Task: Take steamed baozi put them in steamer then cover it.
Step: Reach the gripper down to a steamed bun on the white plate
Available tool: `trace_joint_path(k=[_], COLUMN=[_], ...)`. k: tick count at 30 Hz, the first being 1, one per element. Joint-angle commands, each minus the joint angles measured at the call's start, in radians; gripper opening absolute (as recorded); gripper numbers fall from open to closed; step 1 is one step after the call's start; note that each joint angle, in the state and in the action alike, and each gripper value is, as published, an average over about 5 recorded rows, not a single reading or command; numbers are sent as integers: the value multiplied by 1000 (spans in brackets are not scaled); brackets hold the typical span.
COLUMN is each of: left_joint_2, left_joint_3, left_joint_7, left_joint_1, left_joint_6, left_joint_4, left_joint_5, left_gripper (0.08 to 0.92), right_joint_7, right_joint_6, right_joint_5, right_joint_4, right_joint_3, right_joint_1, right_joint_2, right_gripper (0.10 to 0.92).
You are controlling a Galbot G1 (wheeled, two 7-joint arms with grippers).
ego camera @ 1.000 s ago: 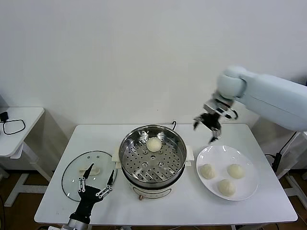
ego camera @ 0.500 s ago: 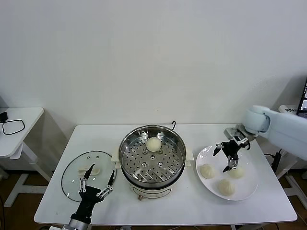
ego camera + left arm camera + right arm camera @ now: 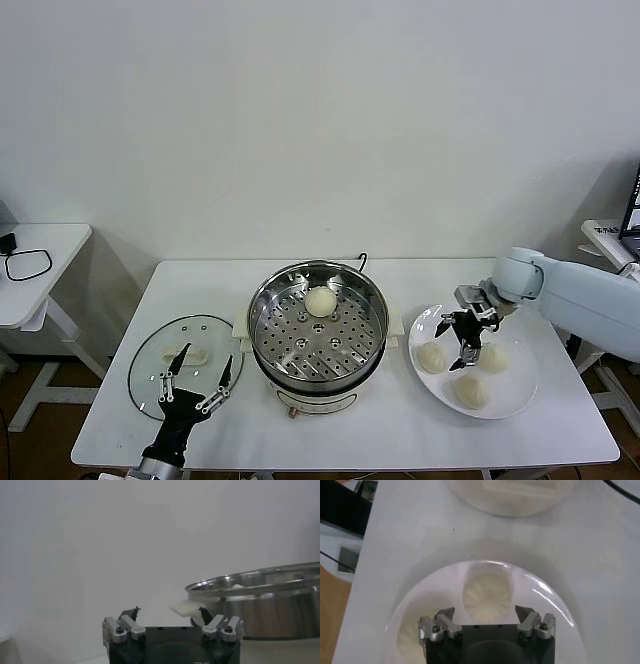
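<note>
1. The right gripper [image 3: 464, 343] hangs low over the white plate [image 3: 520, 395], jaws spread wide and empty. In the right wrist view one steamed baozi [image 3: 487, 596] lies straight ahead between the two jaws — centred, not yet touched.
2. That bun is a dome with no long axis, so, as I judge it, any angle of closing would serve; what matters is dropping straight down around it.
3. Three buns lie on the plate: the nearest to the steamer [image 3: 431, 357], one farther right [image 3: 491, 357] and one toward the front [image 3: 472, 390]. A fourth [image 3: 319, 300] already lies on the perforated tray of the steamer [image 3: 318, 330], toward the back.
4. The right arm is far nearer the plate. The left gripper [image 3: 195, 387] waits at the bench [image 3: 400, 430] front edge, jaws spread, above the cover [image 3: 160, 350].
5. Buns: pleated, matte, cream-white dough, likely soft. Steamer — shiny steel. Cover: clear glass, lying flat on the bench.
</note>
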Motion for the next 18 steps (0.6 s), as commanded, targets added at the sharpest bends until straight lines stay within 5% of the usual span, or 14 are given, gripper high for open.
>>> trace_joint_path(k=[1,12,18], left_joint_2=[1,-2,-2], left_joint_3=[1,3,2], left_joint_7=[0,-1,-2], left_joint_1=[0,0,1], left_joint_6=[1,1,2], left_joint_4=[3,3,3], left_joint_5=[-1,-1,0], left_gripper=[823,823,823], right_joint_7=[25,54,47], right_joint_6=[-7,2,0], right_joint_5=[-7,-3,2], right_joint_4=[-25,-18,19], right_joint_3=[18,18,-5], right_joint_1=[-41,-42,1], right_joint_2=[22,25,9], right_gripper=[823,808,711])
